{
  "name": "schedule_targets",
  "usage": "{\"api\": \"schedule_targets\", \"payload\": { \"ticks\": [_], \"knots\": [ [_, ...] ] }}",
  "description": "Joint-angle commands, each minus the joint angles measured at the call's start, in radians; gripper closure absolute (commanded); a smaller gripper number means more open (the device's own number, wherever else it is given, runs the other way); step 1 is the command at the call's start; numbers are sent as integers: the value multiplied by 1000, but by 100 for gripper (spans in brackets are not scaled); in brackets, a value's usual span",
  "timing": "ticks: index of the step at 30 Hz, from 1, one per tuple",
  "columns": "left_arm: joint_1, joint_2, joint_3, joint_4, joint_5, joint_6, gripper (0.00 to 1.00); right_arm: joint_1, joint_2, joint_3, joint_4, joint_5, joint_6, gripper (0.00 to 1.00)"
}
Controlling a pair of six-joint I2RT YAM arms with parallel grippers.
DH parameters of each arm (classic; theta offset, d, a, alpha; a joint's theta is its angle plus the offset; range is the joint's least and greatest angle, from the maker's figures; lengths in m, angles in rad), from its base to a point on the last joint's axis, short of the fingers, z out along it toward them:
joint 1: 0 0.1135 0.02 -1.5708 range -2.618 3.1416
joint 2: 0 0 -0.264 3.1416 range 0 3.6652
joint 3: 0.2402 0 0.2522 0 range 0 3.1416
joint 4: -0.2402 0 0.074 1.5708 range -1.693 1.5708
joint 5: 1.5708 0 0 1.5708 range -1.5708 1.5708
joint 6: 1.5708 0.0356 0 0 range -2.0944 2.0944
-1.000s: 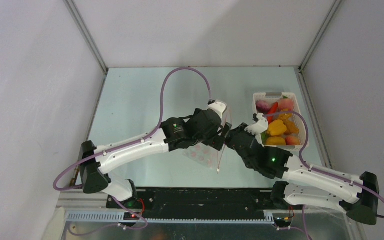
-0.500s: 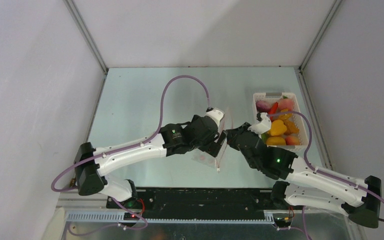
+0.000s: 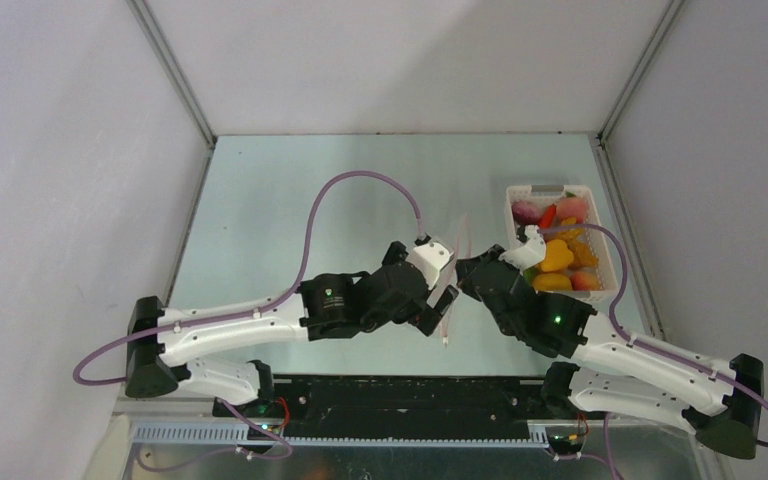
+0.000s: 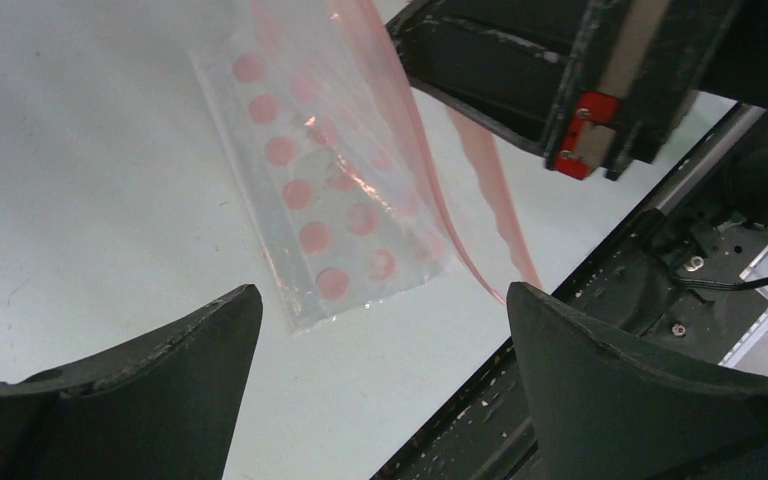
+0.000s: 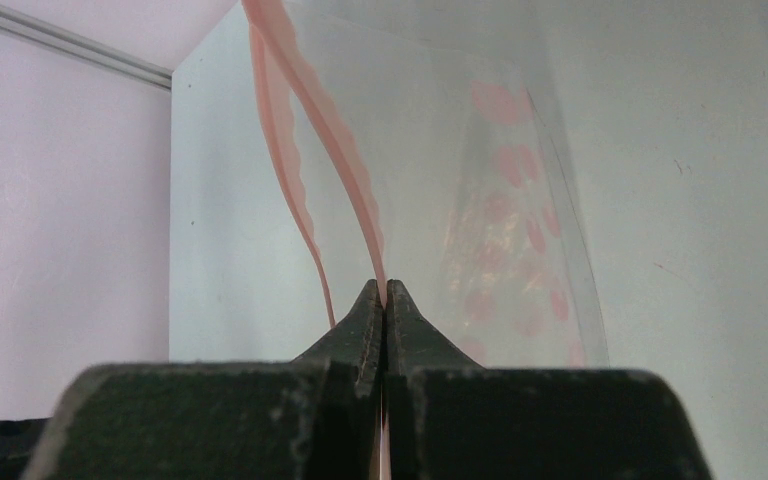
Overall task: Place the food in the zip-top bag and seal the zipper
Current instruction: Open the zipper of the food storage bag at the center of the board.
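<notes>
Many foods (image 3: 555,255) are sitting in the basket (image 3: 513,192) at two o'clock; our right claw (image 5: 382,295) is pinching the zipper (image 5: 345,180) on the bag (image 4: 320,200), left claw (image 4: 382,295) gaping.

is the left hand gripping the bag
No, the left hand is wide open and empty; the bag is beyond it, pinched by its pink strip in the right hand.

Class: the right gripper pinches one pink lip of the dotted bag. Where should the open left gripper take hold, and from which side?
Probably the free pink lip, which stands apart from the one pinched in the right gripper. The bag gapes at the mouth, so the left gripper should come from its own side, opposite the right one, jaws straddling that thin strip.
</notes>
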Motion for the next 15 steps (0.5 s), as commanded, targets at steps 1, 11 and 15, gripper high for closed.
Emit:
{"api": "schedule_targets", "payload": {
  "ticks": [1, 11, 15],
  "knots": [
    [-7, -31, -35, 92, -34, 51, 0, -2, -26, 39, 2, 31, -5, 100],
    [-6, 21, 1, 158, -132, 15, 0, 7, -51, 37, 47, -28, -69, 100],
    [-6, 76, 32, 136, -156, 12, 0, 13, -49, 36, 49, -33, -61, 100]
  ]
}}
